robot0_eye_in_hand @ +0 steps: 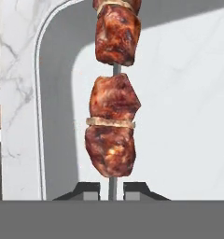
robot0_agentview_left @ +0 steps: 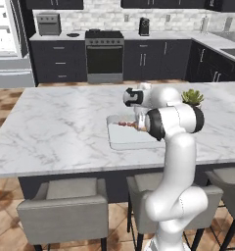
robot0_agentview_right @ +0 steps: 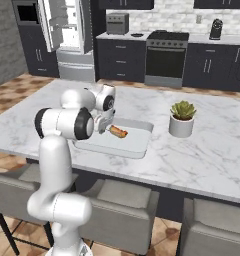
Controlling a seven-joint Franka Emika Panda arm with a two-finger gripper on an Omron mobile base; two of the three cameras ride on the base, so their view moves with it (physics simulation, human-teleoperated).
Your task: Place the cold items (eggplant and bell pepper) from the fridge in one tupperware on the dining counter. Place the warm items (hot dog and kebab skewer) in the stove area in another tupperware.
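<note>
From the left base view, the kebab skewer (robot0_agentview_left: 125, 124) hangs over the tupperware (robot0_agentview_left: 120, 142) on the desk (robot0_agentview_left: 56, 127); lowering it flat before letting go seems wise.

From the right, a hot dog (robot0_agentview_right: 118, 132) already lies inside that tupperware, and a potted plant (robot0_agentview_right: 182, 118) stands clear beyond it.

In the hand view, the gripper (robot0_eye_in_hand: 112, 190) is clamped on the skewer's stick.

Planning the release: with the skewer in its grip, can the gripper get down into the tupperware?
Probably yes: the gripper, shut on the kebab skewer, hangs right above the open tupperware, with nothing between them.
</note>
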